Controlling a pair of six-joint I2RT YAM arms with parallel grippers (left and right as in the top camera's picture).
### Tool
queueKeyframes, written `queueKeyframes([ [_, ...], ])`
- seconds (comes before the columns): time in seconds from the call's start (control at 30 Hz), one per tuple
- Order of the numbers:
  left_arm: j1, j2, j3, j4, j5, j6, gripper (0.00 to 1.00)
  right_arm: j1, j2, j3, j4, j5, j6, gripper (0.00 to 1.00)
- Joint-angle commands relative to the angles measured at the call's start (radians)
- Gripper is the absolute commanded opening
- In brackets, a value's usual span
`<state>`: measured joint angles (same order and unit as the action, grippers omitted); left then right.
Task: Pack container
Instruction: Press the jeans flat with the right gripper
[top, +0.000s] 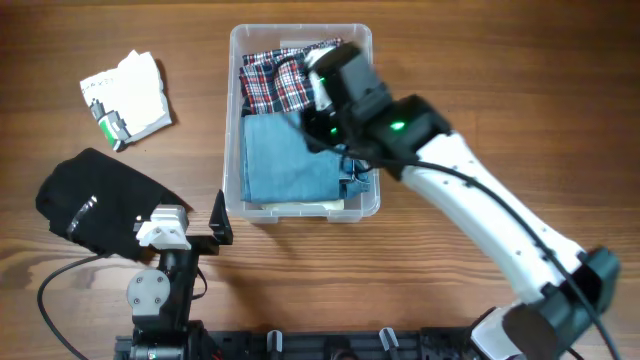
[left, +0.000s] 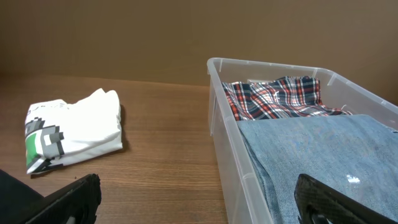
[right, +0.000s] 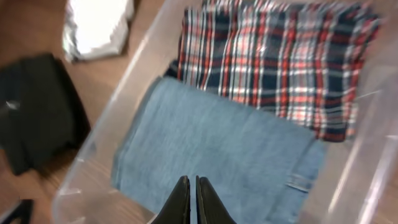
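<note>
Overhead: container (top: 300, 30) at the middle of the table (top: 480, 80), nearer to its far edge, with a plaid shirt (top: 272, 85) in the far half and folded denim (top: 285, 160) in the near half. White folded shirt (top: 125, 95) toward the far left corner, black garment (top: 95, 205) toward the near left corner.

Left wrist: left gripper (left: 199, 208) spread wide, empty, just beside the container's near left corner.

Right wrist: right gripper (right: 191, 199) pressed together above the denim, nothing seen between the fingers.
</note>
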<state>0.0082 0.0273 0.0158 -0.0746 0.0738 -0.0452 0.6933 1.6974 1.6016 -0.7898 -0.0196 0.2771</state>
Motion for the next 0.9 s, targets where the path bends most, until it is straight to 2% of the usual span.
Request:
queueKeyframes([
  [0.0, 0.003, 0.000, -0.006, 0.000, 0.004, 0.015, 1.00, 0.035, 0.107, -0.006, -0.019, 0.146, -0.011, 0.04],
  [0.33, 0.003, 0.000, -0.006, -0.001, 0.004, 0.015, 1.00, 0.033, 0.456, -0.006, -0.067, 0.169, 0.022, 0.04],
  [0.4, 0.003, 0.000, -0.006, -0.001, 0.004, 0.015, 1.00, 0.033, 0.479, -0.006, -0.076, 0.165, 0.023, 0.04],
  [0.57, 0.003, 0.000, -0.006, 0.000, 0.004, 0.015, 1.00, 0.033, 0.407, 0.023, -0.087, 0.146, 0.040, 0.04],
  [0.73, 0.003, 0.000, -0.006, 0.000, 0.004, 0.015, 1.00, 0.033, 0.198, 0.044, -0.047, 0.058, 0.040, 0.04],
  [0.87, 0.003, 0.000, -0.006, 0.000, 0.004, 0.015, 1.00, 0.033, 0.108, 0.044, -0.031, 0.029, 0.040, 0.04],
])
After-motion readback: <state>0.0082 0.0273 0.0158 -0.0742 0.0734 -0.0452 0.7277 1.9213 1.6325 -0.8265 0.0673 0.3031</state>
